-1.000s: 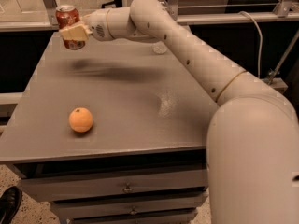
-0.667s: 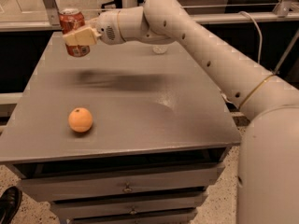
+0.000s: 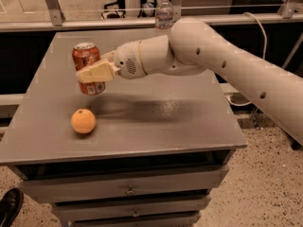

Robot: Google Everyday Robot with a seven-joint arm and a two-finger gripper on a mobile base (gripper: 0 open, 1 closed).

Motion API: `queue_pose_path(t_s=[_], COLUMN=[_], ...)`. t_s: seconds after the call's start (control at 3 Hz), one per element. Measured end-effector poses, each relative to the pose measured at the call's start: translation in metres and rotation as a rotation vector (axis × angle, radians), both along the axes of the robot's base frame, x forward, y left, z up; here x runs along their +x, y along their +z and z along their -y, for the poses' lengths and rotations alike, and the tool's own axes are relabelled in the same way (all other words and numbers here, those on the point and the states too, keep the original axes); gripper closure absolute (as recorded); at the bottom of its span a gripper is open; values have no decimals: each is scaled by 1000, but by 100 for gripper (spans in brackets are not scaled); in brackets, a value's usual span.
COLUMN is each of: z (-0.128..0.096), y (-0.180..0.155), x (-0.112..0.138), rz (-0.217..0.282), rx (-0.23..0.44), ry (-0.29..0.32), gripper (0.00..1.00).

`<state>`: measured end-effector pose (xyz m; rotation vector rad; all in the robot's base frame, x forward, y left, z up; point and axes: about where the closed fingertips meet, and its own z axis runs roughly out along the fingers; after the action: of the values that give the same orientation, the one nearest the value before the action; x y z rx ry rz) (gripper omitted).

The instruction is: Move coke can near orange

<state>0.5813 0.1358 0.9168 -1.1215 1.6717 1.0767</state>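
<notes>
End effector (image 3: 91, 74) clamped shut round small red metal coke can (image 3: 85, 57), held upright off grey surface (image 3: 189, 122) near round orange fruit (image 3: 83, 121), so probably set-down next.

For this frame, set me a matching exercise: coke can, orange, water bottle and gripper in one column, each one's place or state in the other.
1. coke can
2. orange
3. water bottle
4. gripper

A. standing at the far edge of the table
B. shut, over the table's left side
C. resting on the table, front left
D. held, just beyond the orange

Pairs: 1-D, 2-C, 3-A, 4-B
</notes>
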Motion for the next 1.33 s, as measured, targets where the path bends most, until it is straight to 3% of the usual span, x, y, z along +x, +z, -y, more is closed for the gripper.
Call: queue_pose_path(t_s=[0.67,1.33], z=[33,37], y=[-38,-46], x=[-51,-80], rz=[-24,-22], rx=[-22,5], ry=[-36,21], gripper=[98,53])
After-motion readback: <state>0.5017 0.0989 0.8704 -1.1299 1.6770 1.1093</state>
